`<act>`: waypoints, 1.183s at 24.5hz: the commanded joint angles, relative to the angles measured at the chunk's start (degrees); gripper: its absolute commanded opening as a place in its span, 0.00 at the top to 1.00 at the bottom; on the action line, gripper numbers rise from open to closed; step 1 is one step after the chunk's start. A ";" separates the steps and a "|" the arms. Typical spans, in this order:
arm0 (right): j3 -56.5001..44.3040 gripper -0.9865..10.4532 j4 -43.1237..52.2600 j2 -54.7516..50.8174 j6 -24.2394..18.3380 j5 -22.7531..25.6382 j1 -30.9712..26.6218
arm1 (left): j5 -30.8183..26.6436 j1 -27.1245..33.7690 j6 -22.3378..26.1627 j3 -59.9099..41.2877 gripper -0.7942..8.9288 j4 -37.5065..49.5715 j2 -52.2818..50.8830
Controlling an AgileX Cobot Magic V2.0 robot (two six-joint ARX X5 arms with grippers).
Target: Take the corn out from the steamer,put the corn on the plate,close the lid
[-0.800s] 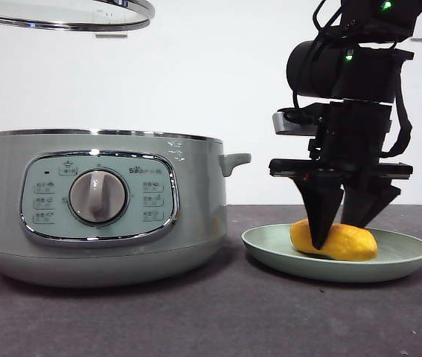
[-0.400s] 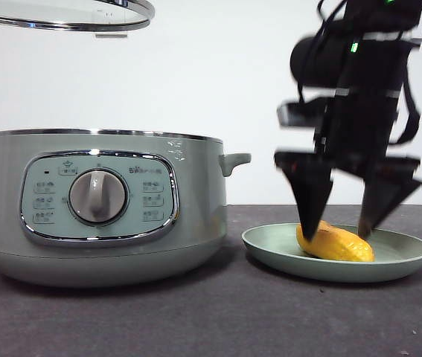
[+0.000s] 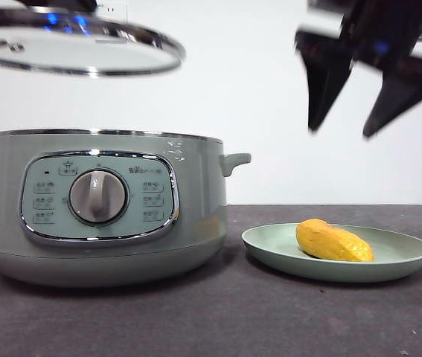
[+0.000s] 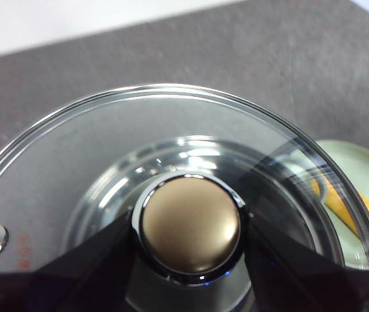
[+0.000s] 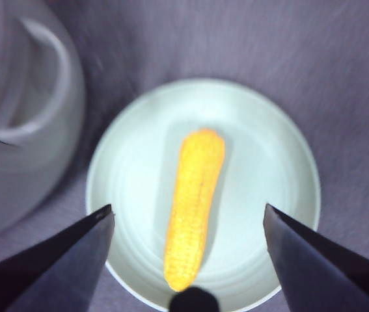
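The yellow corn (image 3: 334, 241) lies alone on the pale green plate (image 3: 404, 256), right of the sage-green steamer (image 3: 99, 208). High above the plate my right gripper (image 3: 348, 132) hangs open with nothing in it; its wrist view looks down on the corn (image 5: 194, 205) lying on the plate (image 5: 269, 162). The glass lid (image 3: 73, 48) hovers above the steamer, which stands uncovered. My left gripper (image 4: 187, 227) is shut on the lid's knob (image 4: 191, 224), with the glass lid (image 4: 73, 162) spreading around it.
The steamer's side handle (image 3: 234, 161) juts toward the plate. In the right wrist view the steamer's handle (image 5: 38, 84) sits beside the plate. A dark grey tabletop (image 3: 218, 320) spreads in front of both.
My right gripper opened off the corn and rose well above the plate. The lid, held by my left gripper, shifted right and slightly lower over the steamer.
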 commanded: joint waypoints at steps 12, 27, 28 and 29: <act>-0.33 0.58 -2.21 -14.45 0.46 2.71 -1.25 | 0.74 -2.21 -1.68 0.81 0.93 6.54 12.83; -0.33 0.58 -3.65 -14.91 0.11 4.57 -2.29 | 0.83 -2.32 -1.66 0.81 0.71 0.09 16.22; -0.33 0.58 -3.63 -14.91 0.11 4.48 -2.29 | 0.83 -2.32 -1.66 0.81 0.55 0.17 16.22; -0.33 0.58 -3.63 -14.91 0.11 4.48 -2.29 | 0.83 -2.32 -1.66 0.81 0.46 0.39 16.22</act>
